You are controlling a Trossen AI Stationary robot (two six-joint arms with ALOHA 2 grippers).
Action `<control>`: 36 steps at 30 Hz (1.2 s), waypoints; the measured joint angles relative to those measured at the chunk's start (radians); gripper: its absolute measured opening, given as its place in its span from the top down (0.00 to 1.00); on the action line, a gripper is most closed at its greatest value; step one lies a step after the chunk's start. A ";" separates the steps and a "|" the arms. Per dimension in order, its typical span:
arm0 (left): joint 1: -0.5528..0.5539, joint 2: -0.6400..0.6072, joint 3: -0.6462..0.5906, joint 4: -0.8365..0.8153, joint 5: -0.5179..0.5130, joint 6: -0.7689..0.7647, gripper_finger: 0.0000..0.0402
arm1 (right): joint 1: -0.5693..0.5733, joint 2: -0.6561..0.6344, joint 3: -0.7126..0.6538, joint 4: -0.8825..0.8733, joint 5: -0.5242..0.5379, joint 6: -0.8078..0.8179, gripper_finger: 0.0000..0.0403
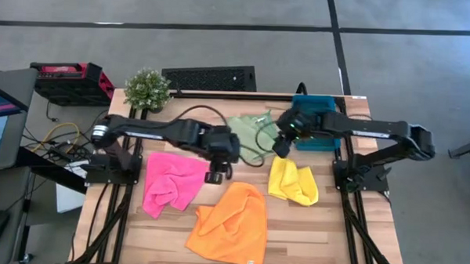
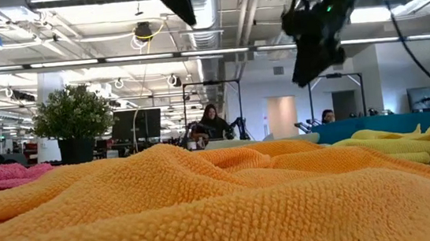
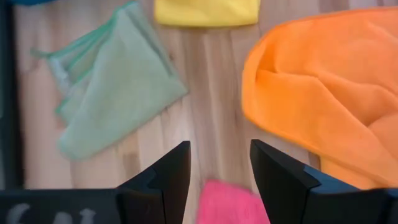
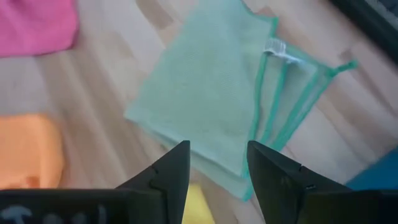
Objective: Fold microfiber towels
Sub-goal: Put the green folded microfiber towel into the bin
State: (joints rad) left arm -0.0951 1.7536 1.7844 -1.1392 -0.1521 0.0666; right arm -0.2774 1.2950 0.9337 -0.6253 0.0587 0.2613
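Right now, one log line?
left gripper open, over table | right gripper open, over green towel | orange towel unfolded

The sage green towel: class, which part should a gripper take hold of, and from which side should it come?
Probably the loose edges of the sage green towel where its darker-green hems fan out beside the white tag. The cloth lies flat and folded over on the wooden table, so the layers separate only there. The open right gripper hovers above it and could come straight down.
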 joint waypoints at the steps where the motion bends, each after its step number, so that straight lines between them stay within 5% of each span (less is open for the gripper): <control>1: -0.013 -0.016 0.000 -0.009 -0.029 -0.024 0.60 | -0.020 0.025 0.000 0.012 -0.010 0.005 0.55; 17: -0.121 -0.154 0.000 -0.213 -0.251 -0.250 0.60 | -0.173 0.440 0.257 -0.055 -0.038 0.027 0.55; 36: -0.139 -0.170 0.000 -0.293 -0.307 -0.298 0.60 | -0.190 0.510 0.334 -0.134 -0.038 -0.059 0.55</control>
State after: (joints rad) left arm -0.2344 1.5841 1.7844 -1.4324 -0.4591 -0.2312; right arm -0.4675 1.8046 1.2678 -0.7595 0.0211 0.2020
